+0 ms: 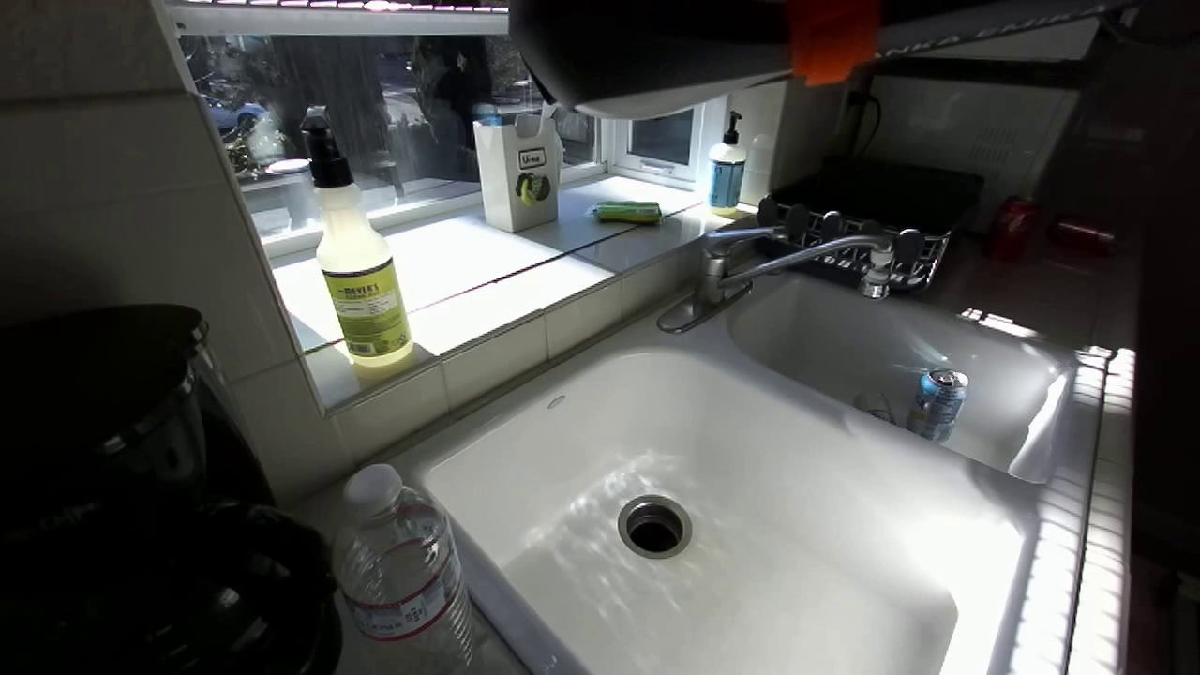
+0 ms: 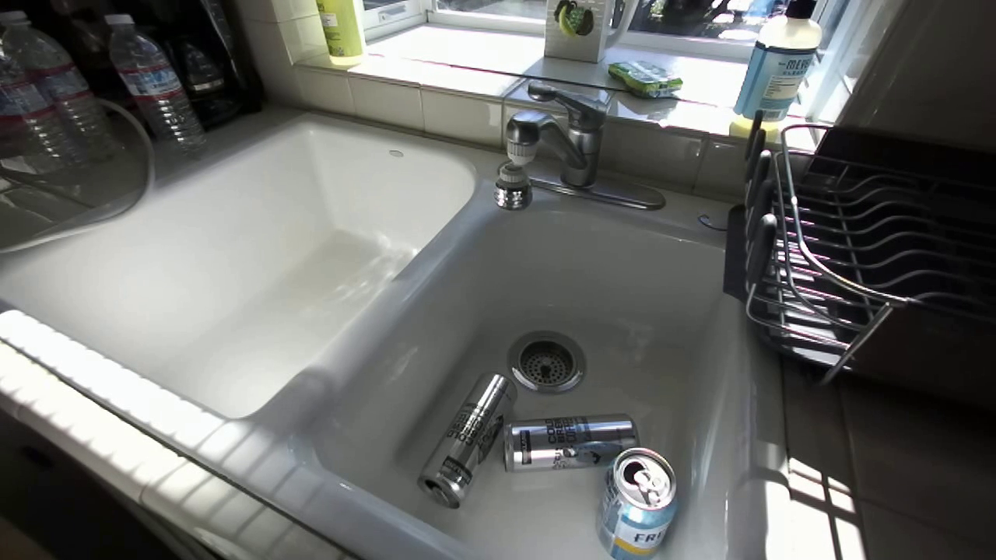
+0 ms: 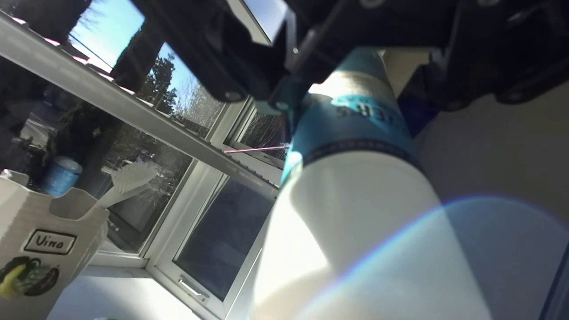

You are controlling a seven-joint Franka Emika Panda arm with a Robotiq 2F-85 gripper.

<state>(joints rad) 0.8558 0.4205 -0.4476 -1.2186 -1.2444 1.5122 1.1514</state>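
In the wrist view my gripper (image 3: pixel 353 113) comes in from the top. Its dark fingers stand on both sides of a bottle with a teal label (image 3: pixel 360 129) and appear to press against it. The bottle's pale body fills the lower middle of that view, and the label's letters look upside down there. The bottle's far end is hidden behind the gripper. In an exterior view only my arm (image 1: pixel 656 61) with orange tape (image 1: pixel 832 37) shows, along the top edge; the gripper and held bottle are out of both exterior views.
A blue-label pump bottle (image 2: pixel 778 70), a sponge packet (image 2: pixel 646 79) and a white caddy (image 1: pixel 518 173) stand on the sill. A spray bottle (image 1: pixel 361 272) stands left. Cans (image 2: pixel 568 443) lie in one basin. Faucet (image 2: pixel 583 140) and dish rack (image 2: pixel 856 233) stand behind and beside it.
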